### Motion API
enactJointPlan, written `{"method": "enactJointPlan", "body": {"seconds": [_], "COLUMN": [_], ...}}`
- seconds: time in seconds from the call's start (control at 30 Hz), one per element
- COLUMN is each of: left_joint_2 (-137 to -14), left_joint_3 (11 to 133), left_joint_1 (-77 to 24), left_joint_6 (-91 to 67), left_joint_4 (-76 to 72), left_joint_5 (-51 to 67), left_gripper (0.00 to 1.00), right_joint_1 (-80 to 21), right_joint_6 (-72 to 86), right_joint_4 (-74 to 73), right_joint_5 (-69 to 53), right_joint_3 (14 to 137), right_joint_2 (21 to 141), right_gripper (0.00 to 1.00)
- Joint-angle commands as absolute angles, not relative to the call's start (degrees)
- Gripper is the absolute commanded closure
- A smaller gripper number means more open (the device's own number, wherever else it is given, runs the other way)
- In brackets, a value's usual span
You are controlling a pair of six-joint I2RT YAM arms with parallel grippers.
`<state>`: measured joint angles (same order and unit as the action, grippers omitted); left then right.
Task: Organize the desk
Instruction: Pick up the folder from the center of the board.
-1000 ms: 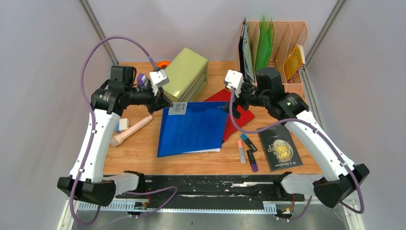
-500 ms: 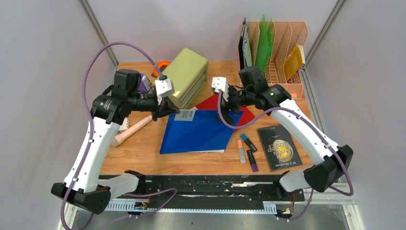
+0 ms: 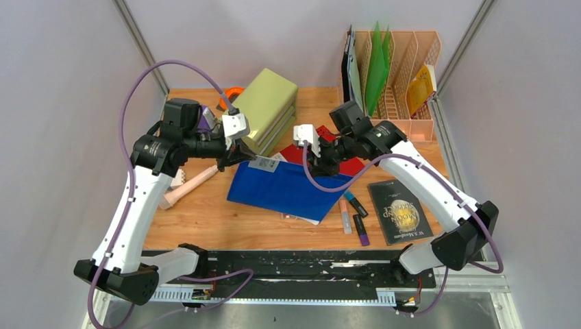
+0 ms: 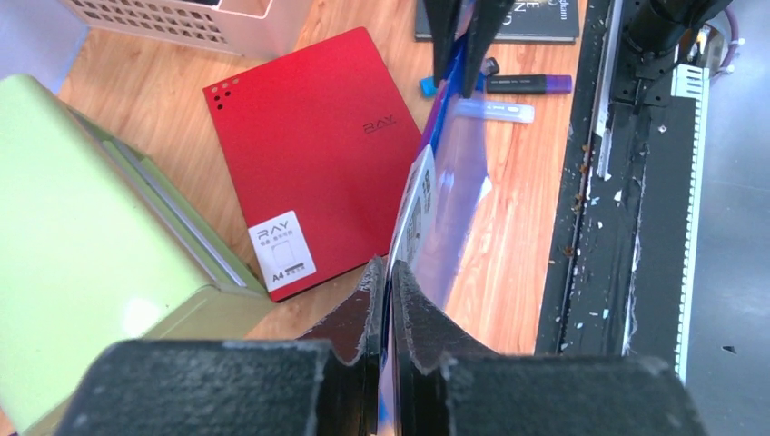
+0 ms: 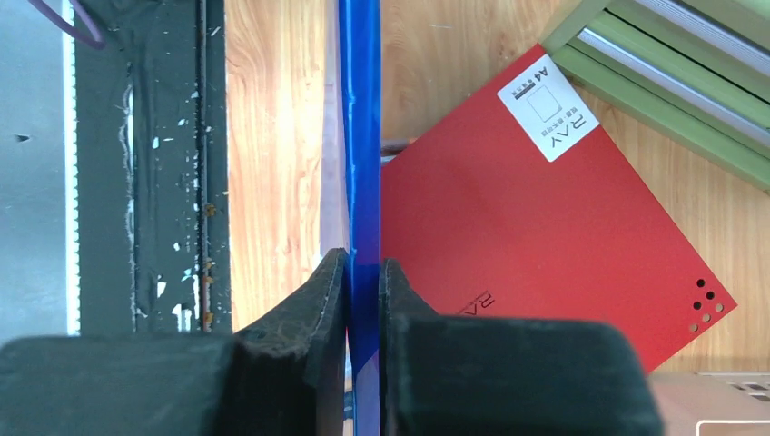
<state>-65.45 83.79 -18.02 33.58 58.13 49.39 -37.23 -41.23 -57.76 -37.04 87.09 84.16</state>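
On the wood-grain desk (image 3: 205, 223) a blue folder (image 3: 284, 190) is tilted, its far edge lifted and its near edge low. My left gripper (image 3: 244, 157) is shut on the folder's far left corner, by its white label. My right gripper (image 3: 317, 166) is shut on the far right edge. The left wrist view shows the folder (image 4: 454, 186) edge-on between the closed jaws of my left gripper (image 4: 389, 272). In the right wrist view the blue sheet (image 5: 360, 136) runs straight out of my right gripper (image 5: 363, 265). A red folder (image 3: 351, 165) lies flat beneath.
An olive-green drawer chest (image 3: 267, 110) stands behind the folders, a peach file rack (image 3: 405, 75) at the back right. A black book (image 3: 401, 211) and three highlighters (image 3: 353, 214) lie front right. A wooden handle (image 3: 188, 186) rests left. A black rail (image 3: 301, 264) lines the near edge.
My right gripper has moved left and closed on the blue folder's far edge. The folder has gone from tilted to more steeply tilted, and white sheets still stick out at its near edge.
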Motion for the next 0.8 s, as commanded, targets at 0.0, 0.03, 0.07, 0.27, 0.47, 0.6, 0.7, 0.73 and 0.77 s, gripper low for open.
{"method": "enactJointPlan", "body": {"seconds": [0.0, 0.03, 0.07, 0.27, 0.47, 0.6, 0.7, 0.73, 0.77], "left_joint_2": [-66.7, -66.9, -67.6, -70.4, -75.7, -78.1, -78.9, -78.9, -78.8], "left_joint_3": [86.1, 86.9, 87.4, 93.2, 98.4, 98.1, 96.6, 96.3, 95.5], "left_joint_1": [-18.4, -18.4, -18.7, -23.4, -27.2, -28.9, -29.2, -29.3, -29.3], "left_joint_6": [35.8, 36.5, 36.8, 41.2, 46.6, 47.5, 47.4, 47.3, 47.2], "left_joint_4": [59.4, 60.3, 60.7, 63.6, 67.0, 69.4, 69.6, 69.2, 68.9], "left_joint_5": [49.1, 48.8, 48.5, 42.7, 38.3, 38.4, 39.4, 39.8, 40.0], "left_gripper": [0.83, 0.75, 0.59, 0.14, 0.05, 0.12, 0.24, 0.27, 0.32], "right_joint_1": [-38.1, -38.5, -38.9, -41.9, -44.9, -44.9, -44.9, -44.9, -44.9], "right_joint_6": [-40.8, -40.9, -41.1, -43.5, -45.3, -44.7, -44.2, -44.0, -43.8], "right_joint_4": [-58.6, -58.9, -59.4, -61.1, -59.3, -58.2, -57.3, -57.1, -56.7], "right_joint_5": [-35.8, -35.3, -34.7, -27.7, -19.5, -18.3, -17.9, -17.7, -17.7], "right_joint_3": [91.8, 92.5, 93.4, 97.0, 97.3, 97.6, 96.9, 96.6, 96.2], "right_joint_2": [79.3, 78.8, 78.6, 80.3, 81.7, 81.7, 81.3, 81.2, 81.0], "right_gripper": [1.00, 1.00, 1.00, 1.00, 1.00, 1.00, 1.00, 1.00, 1.00]}}
